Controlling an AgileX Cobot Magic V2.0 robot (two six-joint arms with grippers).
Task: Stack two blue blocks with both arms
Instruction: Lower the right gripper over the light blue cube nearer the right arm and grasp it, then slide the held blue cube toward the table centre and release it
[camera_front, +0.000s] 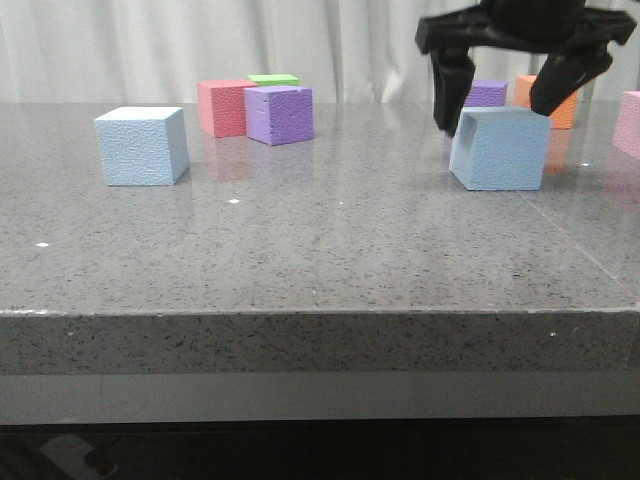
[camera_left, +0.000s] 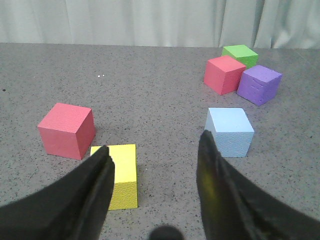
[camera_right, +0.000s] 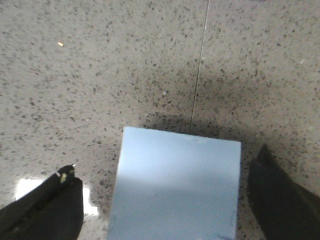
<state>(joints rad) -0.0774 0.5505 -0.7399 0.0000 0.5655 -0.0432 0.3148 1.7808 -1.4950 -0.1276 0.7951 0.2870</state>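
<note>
blue block (camera_front: 499, 150) sits on grey table (camera_front: 320, 250) at 3 o'clock, right gripper (camera_front: 505, 95) spread astride it, not pinching; left gripper (camera_left: 155, 170) half open, second blue block (camera_front: 142, 146) at 9 o'clock.

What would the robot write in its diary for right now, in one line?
phase: reaching | right gripper: open, straddling right blue block, not closed | left gripper: half open, empty | left blue block: on table, untouched | stack: not started
</note>
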